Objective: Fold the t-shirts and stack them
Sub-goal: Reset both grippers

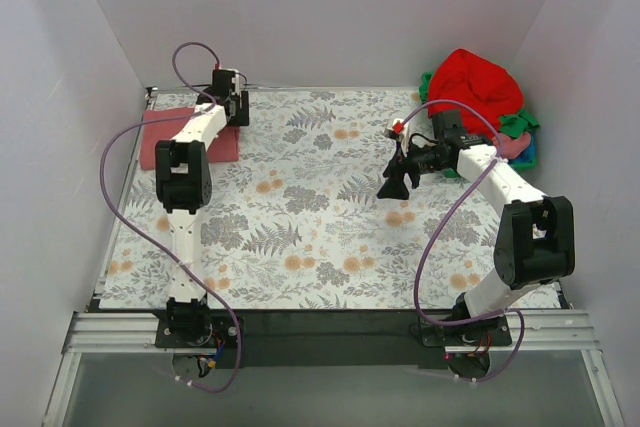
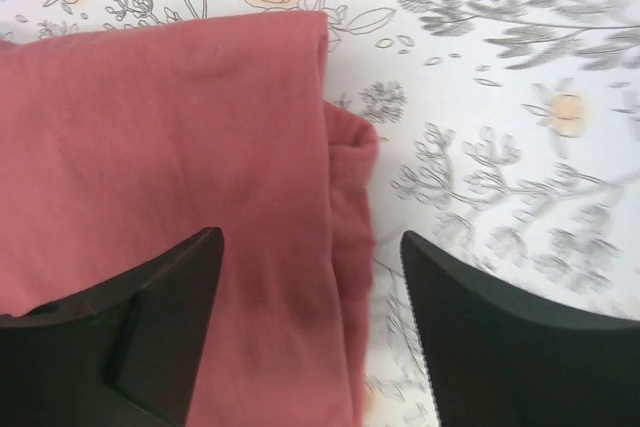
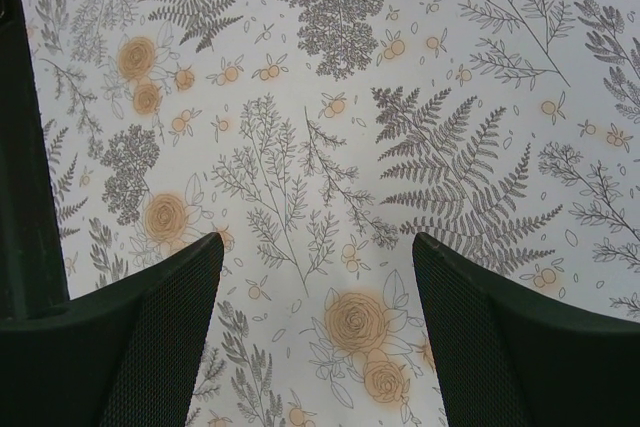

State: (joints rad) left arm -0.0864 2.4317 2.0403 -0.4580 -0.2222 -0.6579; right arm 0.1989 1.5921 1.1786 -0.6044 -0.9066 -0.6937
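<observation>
Rose-pink shirt point(image 1: 158, 143) point(image 2: 150, 147) lies folded flat at the far left corner of the flowered table point(image 1: 330, 247), right under my left gripper point(image 1: 236, 107) point(image 2: 312, 247), whose jaws stand apart and grip nothing. My right gripper point(image 1: 396, 187) point(image 3: 318, 243) hangs wide and empty over mid-table. One shirt looks done, I judge; the red, green and pink pile point(image 1: 476, 87) at far right waits to be folded.

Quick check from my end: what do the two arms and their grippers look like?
The left arm and right arm have white links with black joint housings. A purple cable loops along each. The left gripper and right gripper are black and wedge-shaped.
</observation>
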